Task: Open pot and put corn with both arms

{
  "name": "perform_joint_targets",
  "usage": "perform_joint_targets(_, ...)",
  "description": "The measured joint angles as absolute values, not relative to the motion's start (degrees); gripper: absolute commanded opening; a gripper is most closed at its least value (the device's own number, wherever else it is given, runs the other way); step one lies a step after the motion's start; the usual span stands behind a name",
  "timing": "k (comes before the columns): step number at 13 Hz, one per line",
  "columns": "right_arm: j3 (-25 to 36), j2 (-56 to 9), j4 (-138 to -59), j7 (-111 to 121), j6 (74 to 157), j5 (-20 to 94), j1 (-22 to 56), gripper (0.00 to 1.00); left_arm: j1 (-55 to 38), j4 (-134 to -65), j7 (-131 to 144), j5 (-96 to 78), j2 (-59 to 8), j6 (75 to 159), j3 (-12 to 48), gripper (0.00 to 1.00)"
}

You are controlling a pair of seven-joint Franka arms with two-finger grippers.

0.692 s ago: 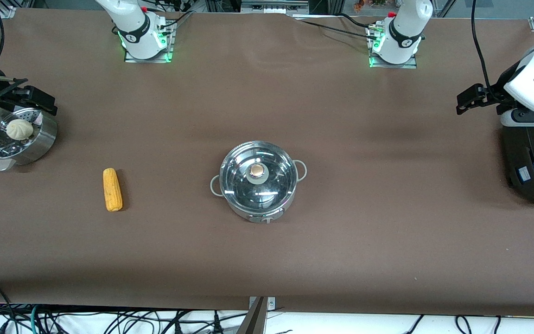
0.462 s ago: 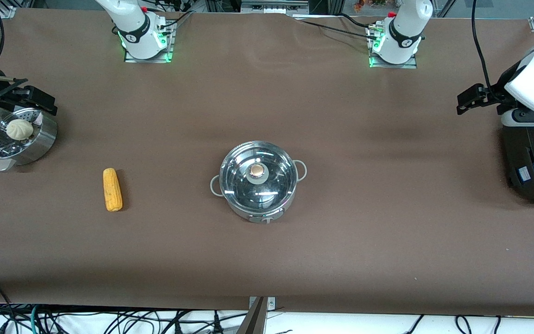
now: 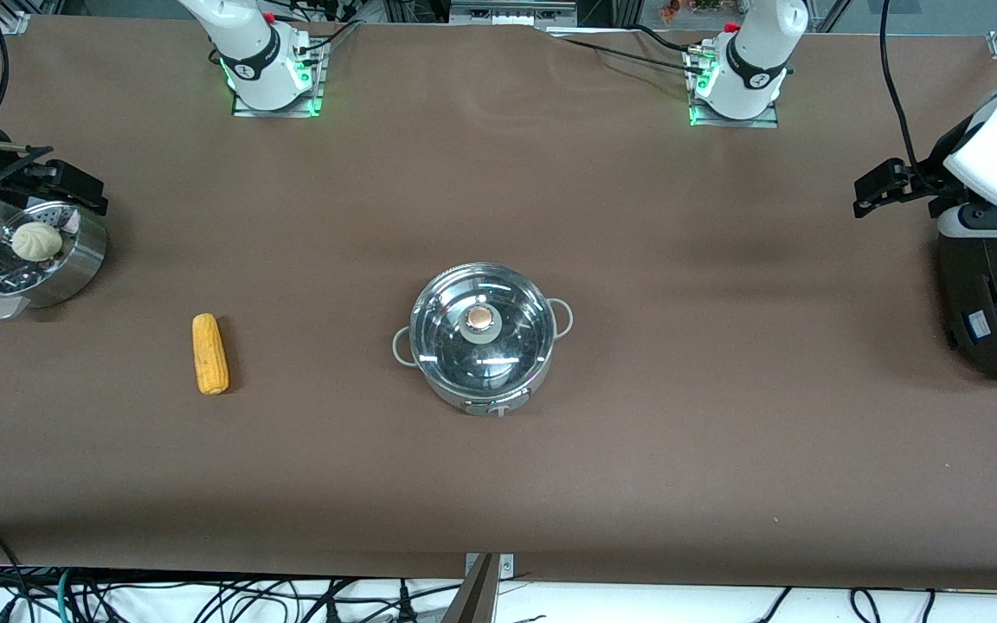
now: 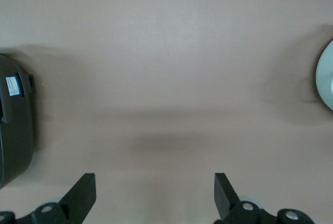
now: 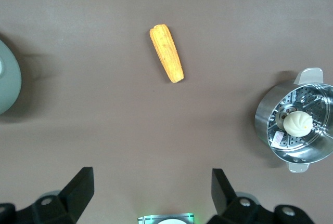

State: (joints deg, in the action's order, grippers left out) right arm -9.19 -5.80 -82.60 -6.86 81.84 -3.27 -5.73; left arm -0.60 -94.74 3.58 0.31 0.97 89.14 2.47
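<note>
The steel pot (image 3: 481,342) stands in the middle of the table with its glass lid (image 3: 511,346) on and the copper knob (image 3: 482,318) on top. The corn (image 3: 209,353) lies on the cloth toward the right arm's end, apart from the pot; it also shows in the right wrist view (image 5: 166,52). My left gripper (image 3: 875,186) is open and empty, up over the table beside the black cooker; the left wrist view shows it (image 4: 154,190). My right gripper (image 3: 74,189) is open and empty, up over the table beside the steamer basket; the right wrist view shows it (image 5: 152,187).
A steamer basket (image 3: 74,264) with a white bun (image 3: 36,240) stands at the right arm's end; it also shows in the right wrist view (image 5: 265,125). A large black cooker (image 3: 996,303) stands at the left arm's end. The arm bases (image 3: 269,78) stand along the table's top edge.
The left arm's hand has drifted very slightly toward its end of the table. The pot, corn and right arm have not moved.
</note>
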Motion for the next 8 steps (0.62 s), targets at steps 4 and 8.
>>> perform_joint_targets(4, -9.2, -5.8, -82.6, -6.9, 81.8, -3.3, -5.7, 1.0, -0.6, -94.7, 3.1, 0.3, 0.8, 89.1, 2.7, 1.0)
perform_joint_targets(8, -9.2, -5.8, -82.6, -6.9, 81.8, -3.3, -5.7, 1.0, -0.6, -94.7, 3.1, 0.3, 0.7, 89.1, 2.7, 1.0)
